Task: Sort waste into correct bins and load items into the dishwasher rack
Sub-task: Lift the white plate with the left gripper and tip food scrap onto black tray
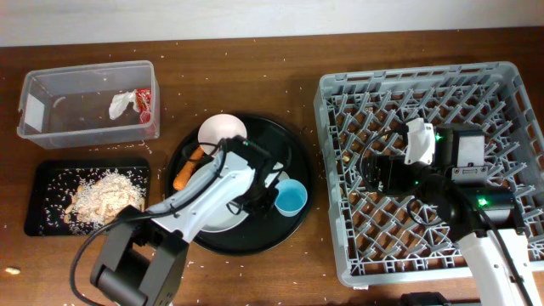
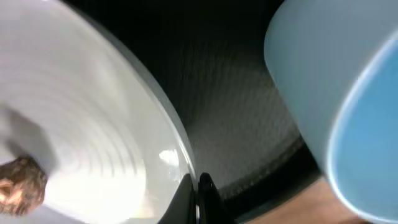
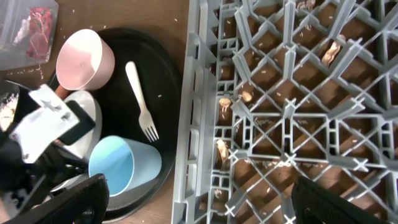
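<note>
The pale grey plate (image 1: pixel 219 223) lies on the round black tray (image 1: pixel 297 153) with the light-blue cup (image 1: pixel 291 200), the pale pink cup (image 1: pixel 222 132) and the orange carrot (image 1: pixel 185 174). My left gripper (image 1: pixel 260 201) sits at the plate's right rim. In the left wrist view its fingers (image 2: pixel 196 190) are pinched together on the plate's rim (image 2: pixel 93 124), with the cup (image 2: pixel 336 93) close on the right. My right gripper (image 1: pixel 372 167) hangs wide open and empty (image 3: pixel 205 208) over the left part of the dishwasher rack (image 1: pixel 510 85). The white plastic fork (image 3: pixel 140 102) lies on the tray.
The clear tub (image 1: pixel 51 127) at the back left holds the tissue (image 1: pixel 121 104) and the red wrapper (image 1: pixel 144 102). The shallow black tray (image 1: pixel 42 183) holds the food scraps (image 1: pixel 102 197). Crumbs lie in the rack's floor (image 3: pixel 249 93). A brown bit lies on the plate (image 2: pixel 22 183).
</note>
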Controlling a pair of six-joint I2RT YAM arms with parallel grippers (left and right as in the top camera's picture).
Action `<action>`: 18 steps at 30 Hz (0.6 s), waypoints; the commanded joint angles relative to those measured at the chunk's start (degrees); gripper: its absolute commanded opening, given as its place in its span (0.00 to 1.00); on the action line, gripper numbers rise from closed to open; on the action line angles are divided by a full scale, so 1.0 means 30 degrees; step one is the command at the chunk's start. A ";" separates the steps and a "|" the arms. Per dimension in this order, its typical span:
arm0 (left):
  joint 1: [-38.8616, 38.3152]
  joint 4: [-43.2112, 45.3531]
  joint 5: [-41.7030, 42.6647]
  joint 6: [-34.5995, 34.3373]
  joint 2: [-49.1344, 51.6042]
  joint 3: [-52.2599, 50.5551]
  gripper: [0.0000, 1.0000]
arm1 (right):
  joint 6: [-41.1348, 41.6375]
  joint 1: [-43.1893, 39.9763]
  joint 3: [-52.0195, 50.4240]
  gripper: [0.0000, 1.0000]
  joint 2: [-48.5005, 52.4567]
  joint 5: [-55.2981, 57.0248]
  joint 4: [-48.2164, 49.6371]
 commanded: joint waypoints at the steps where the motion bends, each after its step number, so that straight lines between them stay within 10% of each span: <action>1: 0.0874 -0.1239 0.0386 -0.0248 0.0211 0.1851 0.00 | 0.0117 -0.0102 0.0255 0.93 0.0044 0.0160 0.0211; 18: 0.4656 -0.3169 0.0437 -0.0678 -0.3293 0.3570 0.00 | -0.0095 -0.0102 0.0255 0.93 0.0044 0.0015 0.0437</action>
